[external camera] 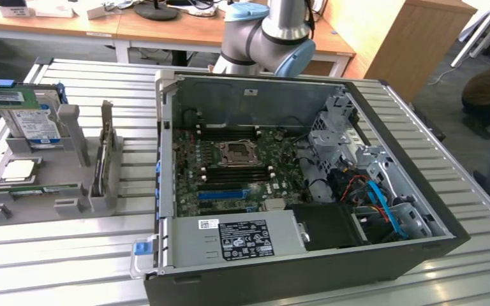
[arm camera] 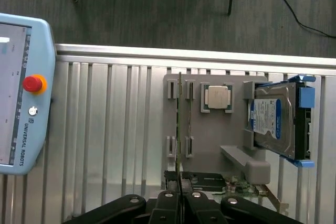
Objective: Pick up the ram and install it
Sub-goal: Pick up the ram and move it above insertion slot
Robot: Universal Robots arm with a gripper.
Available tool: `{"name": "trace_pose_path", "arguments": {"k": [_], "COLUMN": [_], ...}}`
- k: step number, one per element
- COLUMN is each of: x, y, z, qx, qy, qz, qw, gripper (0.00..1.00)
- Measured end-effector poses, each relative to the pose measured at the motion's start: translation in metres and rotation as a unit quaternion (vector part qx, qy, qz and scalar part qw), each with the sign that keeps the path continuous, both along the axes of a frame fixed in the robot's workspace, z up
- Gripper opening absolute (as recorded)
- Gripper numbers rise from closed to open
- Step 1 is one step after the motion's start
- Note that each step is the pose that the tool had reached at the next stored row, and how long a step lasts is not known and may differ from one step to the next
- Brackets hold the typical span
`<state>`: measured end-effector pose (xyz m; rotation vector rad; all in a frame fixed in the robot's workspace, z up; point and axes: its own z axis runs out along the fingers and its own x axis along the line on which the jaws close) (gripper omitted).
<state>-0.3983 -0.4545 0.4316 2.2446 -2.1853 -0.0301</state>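
The ram (arm camera: 179,129) is pinched edge-on in the closed tool (arm camera: 179,205) and held over the grey holder (arm camera: 210,135) on the bench (arm camera: 105,129). It is judged light, stiff and fragile, best gripped along its long edges, clear of chips and contacts.

A grey, blue-capped joint of my arm (external camera: 270,39) sits at the exterior view's top middle. My gripper (arm camera: 179,199) faces down, its dark fingers (arm camera: 166,204) pinched together on the ram (arm camera: 179,129), which I see edge-on.
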Motion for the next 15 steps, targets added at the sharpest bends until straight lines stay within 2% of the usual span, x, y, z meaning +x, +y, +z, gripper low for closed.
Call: {"name": "trace_pose_path", "arguments": {"k": [15], "x": [0.03], "y": [0.0], "z": [0.0], "qx": [0.0], "qy": [0.0], "qz": [0.0], "qw": [1.0], "gripper": [0.12]}}
